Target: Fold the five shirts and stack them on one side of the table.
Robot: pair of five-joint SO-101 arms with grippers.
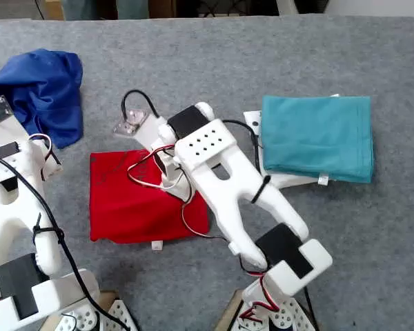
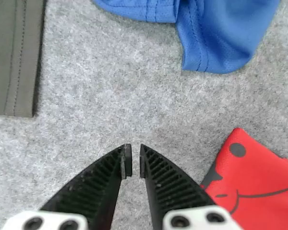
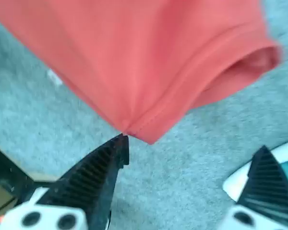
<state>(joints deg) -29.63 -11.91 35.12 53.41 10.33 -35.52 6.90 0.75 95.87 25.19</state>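
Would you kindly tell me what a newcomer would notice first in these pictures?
The bright red shirt lies folded flat in the middle, with the right arm's open pincer at its edge. To its right a folded teal shirt sits on a white shirt, and a crumpled blue shirt lies at the far left.

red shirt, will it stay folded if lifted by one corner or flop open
Probably floppy: the red shirt is thin cloth lying flat. Lifted by one corner, its fold would likely fall open. Pushed, it may bunch on the fuzzy grey table cover.
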